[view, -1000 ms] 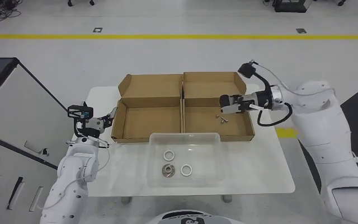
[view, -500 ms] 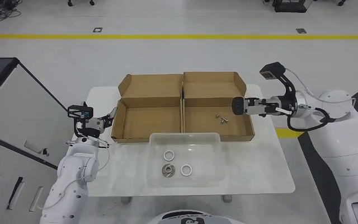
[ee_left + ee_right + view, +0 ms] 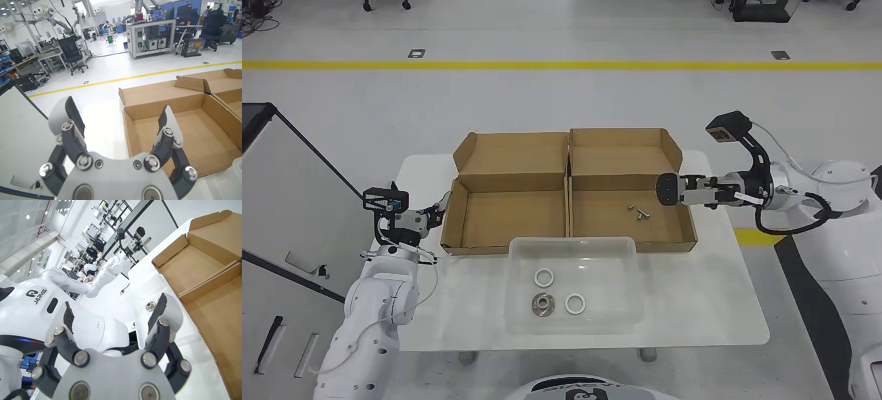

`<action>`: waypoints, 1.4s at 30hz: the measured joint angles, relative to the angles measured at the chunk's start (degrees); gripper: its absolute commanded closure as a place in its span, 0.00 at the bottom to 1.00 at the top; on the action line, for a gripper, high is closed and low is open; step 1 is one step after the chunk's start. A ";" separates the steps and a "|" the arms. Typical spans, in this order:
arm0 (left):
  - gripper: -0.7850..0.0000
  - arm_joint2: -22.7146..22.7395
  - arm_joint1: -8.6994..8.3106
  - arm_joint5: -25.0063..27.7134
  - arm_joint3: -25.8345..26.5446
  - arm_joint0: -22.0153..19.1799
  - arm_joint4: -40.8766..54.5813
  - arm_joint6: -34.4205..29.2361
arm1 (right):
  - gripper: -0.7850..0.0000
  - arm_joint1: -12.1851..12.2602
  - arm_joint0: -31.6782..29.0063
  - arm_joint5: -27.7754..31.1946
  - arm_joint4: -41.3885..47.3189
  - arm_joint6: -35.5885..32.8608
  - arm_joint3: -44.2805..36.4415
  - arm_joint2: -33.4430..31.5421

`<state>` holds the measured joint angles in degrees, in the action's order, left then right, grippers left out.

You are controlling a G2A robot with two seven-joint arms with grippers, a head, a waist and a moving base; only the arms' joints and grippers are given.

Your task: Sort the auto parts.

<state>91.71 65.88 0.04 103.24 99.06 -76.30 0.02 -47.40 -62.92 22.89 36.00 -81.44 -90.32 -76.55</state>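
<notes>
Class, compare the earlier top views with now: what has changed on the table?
The right tool, open, drew back from above the bolts to the right cardboard box's right edge. The left tool, bolts, and the tray's rings and flange stayed put.

Bright, even overhead light is washing the whole scene. In the top view the white table [image 3: 702, 300] is glaring at the lower right, and the cardboard boxes [image 3: 507, 215] are casting only faint, soft shadows. In the right wrist view ceiling lamps [image 3: 27, 216] are shining as hot spots and straight lines are bowing toward the edges.
</notes>
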 measured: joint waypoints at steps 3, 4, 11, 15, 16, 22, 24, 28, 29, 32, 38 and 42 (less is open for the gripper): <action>0.00 0.42 -0.25 1.51 2.70 -0.60 -3.37 -1.02 | 0.00 0.00 0.00 0.00 0.00 0.00 0.00 0.00; 0.00 0.56 -0.35 2.67 3.76 -0.79 -4.22 -2.23 | 0.00 0.00 0.00 0.00 0.00 0.00 0.00 0.00; 0.00 -2.62 -1.02 17.31 10.79 -4.42 -5.40 -16.71 | 0.00 0.00 0.00 0.00 0.00 0.00 0.00 0.00; 0.00 -5.78 -1.05 21.50 13.05 -6.94 -5.64 -21.56 | 0.00 0.00 0.00 0.00 0.00 0.00 0.00 0.00; 0.00 -6.63 -1.04 22.56 13.60 -7.66 -5.32 -22.40 | 0.00 0.00 0.00 0.00 0.00 0.00 0.00 0.00; 0.00 -9.21 -1.11 27.35 16.59 -9.89 -1.34 -29.56 | 0.00 0.00 0.00 0.00 0.00 0.00 0.00 0.00; 0.00 -10.01 -1.13 28.30 17.56 -10.51 0.41 -32.77 | 0.00 0.00 0.00 0.00 0.00 0.00 0.00 0.00; 0.00 -12.66 -1.14 30.16 19.03 -12.68 4.03 -40.38 | 0.00 0.00 0.00 0.00 0.00 0.00 0.00 0.00; 0.00 -13.37 -1.15 30.58 19.22 -13.37 4.28 -42.14 | 0.00 0.00 0.00 0.00 0.00 0.00 0.00 0.00; 0.00 -16.03 -1.17 32.15 19.60 -15.93 4.17 -47.81 | 0.00 0.00 0.00 0.00 0.00 0.00 0.00 0.00; 0.00 -20.65 -0.86 31.13 18.45 -20.92 6.23 -55.72 | 0.00 0.00 0.00 0.00 0.00 0.00 0.00 0.00; 0.00 -23.55 -0.62 31.90 17.45 -24.36 10.70 -60.76 | 0.00 0.00 0.00 0.00 0.00 0.00 0.00 0.00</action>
<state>68.16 65.25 31.94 120.69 74.70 -65.60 -60.73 -47.40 -62.92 22.89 36.00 -81.44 -90.32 -76.55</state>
